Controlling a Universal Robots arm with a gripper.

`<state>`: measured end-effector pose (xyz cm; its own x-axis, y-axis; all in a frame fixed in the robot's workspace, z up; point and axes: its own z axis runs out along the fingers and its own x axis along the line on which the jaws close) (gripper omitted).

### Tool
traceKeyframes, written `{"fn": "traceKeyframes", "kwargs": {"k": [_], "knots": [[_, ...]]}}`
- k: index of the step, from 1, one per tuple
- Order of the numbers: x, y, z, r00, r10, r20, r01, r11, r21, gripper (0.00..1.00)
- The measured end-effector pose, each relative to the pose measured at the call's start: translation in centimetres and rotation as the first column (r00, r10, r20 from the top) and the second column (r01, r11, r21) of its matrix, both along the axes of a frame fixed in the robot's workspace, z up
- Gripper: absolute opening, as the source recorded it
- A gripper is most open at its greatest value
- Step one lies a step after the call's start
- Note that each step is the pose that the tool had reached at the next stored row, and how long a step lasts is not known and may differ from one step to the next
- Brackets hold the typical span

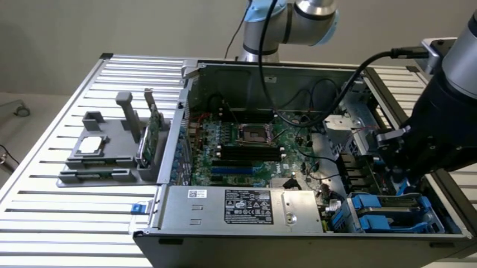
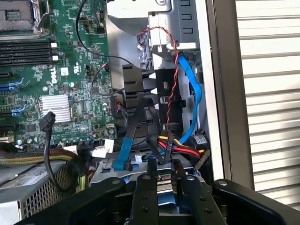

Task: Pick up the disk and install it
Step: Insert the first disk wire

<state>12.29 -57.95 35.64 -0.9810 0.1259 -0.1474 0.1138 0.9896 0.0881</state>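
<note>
The disk (image 1: 395,207) sits in the drive bay at the near right corner of the open computer case (image 1: 186,111), its blue carrier showing. My gripper (image 1: 402,181) reaches down toward that bay from the black wrist above. In the wrist view the two black fingers (image 2: 143,192) stand close together on either side of the silver and blue edge of the disk (image 2: 165,187). My gripper (image 2: 164,171) looks partly open. The rest of the disk is hidden under the fingers and cables.
A bundle of blue, red, yellow and black cables (image 2: 187,103) hangs just beyond the fingers. The green motherboard (image 1: 246,145) and silver power supply (image 1: 238,206) take up the case. On the slatted table (image 1: 75,223), a grey fixture (image 1: 93,148) holds a green card (image 1: 153,134).
</note>
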Motion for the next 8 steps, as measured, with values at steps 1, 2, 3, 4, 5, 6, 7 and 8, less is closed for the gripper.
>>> {"fn": "traceKeyframes", "kwargs": {"k": [1, 2, 3, 4, 5, 6, 7, 8], "knots": [[0.03, 0.01, 0.00, 1.0000, -0.004, 0.0006, 0.004, 1.0000, -0.0079, 0.27], [0.06, 0.03, 0.00, 1.0000, -0.009, 0.0013, 0.009, 0.9998, -0.0155, 0.27], [0.08, 0.05, 0.00, 0.9999, -0.013, 0.0022, 0.013, 0.9997, -0.0225, 0.27], [0.10, 0.08, 0.00, 0.9999, -0.017, 0.0031, 0.017, 0.9995, -0.0262, 0.27], [0.10, 0.13, 0.00, 0.9998, -0.022, 0.0036, 0.022, 0.9994, -0.0274, 0.27], [0.11, 0.15, 0.00, 0.9996, -0.028, 0.0039, 0.028, 0.9992, -0.0279, 0.27], [0.10, 0.17, 0.00, 0.9993, -0.036, 0.0041, 0.036, 0.9989, -0.0283, 0.27], [0.10, 0.18, 0.00, 0.9990, -0.045, 0.0043, 0.045, 0.9986, -0.0286, 0.27]]}}
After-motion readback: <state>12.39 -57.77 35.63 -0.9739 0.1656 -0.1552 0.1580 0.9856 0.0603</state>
